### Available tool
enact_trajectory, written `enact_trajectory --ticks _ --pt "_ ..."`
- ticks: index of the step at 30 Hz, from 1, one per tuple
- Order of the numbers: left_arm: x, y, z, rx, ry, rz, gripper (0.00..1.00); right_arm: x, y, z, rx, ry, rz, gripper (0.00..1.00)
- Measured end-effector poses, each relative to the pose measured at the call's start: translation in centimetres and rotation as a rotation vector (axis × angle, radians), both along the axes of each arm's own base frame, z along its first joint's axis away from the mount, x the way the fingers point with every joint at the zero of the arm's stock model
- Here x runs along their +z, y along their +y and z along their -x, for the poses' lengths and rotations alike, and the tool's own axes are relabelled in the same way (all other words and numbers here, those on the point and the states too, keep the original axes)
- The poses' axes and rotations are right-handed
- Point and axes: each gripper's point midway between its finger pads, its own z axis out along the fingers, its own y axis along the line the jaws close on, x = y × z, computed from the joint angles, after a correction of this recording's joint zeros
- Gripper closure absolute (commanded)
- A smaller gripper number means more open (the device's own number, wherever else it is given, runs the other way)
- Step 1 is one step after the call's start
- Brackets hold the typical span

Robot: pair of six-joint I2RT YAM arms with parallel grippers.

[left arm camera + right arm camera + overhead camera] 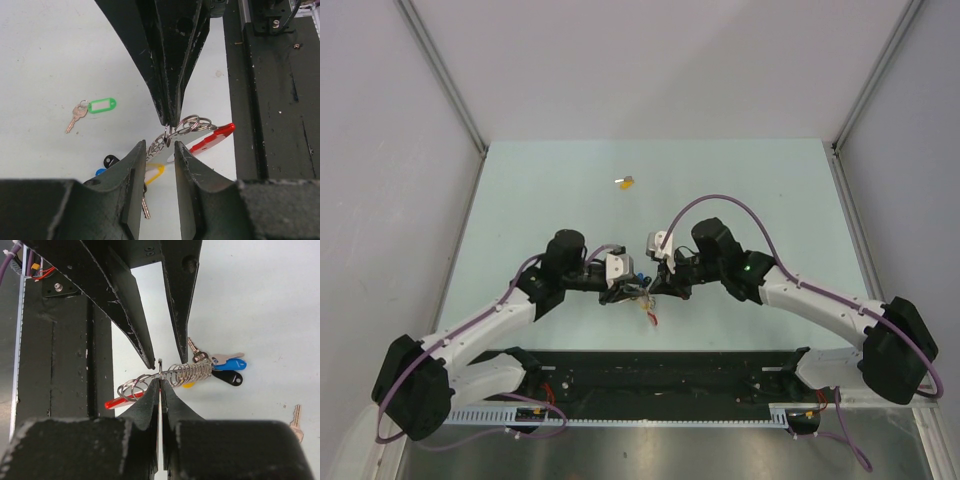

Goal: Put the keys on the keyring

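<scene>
The keyring [192, 371], a bunch of metal rings with a red tag [215, 139] and blue and black tags [231, 364], hangs well above the table between both arms. My right gripper [159, 381] is shut on one thin ring of it. My left gripper [160, 144] faces it with jaws apart, one on each side of that ring, touching nothing. A green-tagged key [95, 106] lies loose on the table at the left of the left wrist view. A yellow-headed key [625, 182] lies far back on the table. A yellow tag [154, 170] shows under the bunch.
The black base rail [280, 100] runs close beside the grippers along the near table edge [660, 370]. Grey walls enclose the table on the left, right and back. A bare key blade [296, 422] lies at the right edge of the right wrist view.
</scene>
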Motion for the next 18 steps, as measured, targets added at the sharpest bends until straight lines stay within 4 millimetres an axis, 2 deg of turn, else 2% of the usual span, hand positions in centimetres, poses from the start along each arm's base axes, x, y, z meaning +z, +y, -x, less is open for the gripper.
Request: enact_trajectory --ticks 8,18 --pt "-0.47 -0.25 0.56 -0.033 0.035 0.001 0.77 0.30 0.00 0.13 0.009 -0.008 -0.008 1.00" --pt "-0.77 -0.27 0.90 -0.045 0.061 -0.004 0.79 0.30 0.16 0.43 0.019 -0.009 -0.008 1.00"
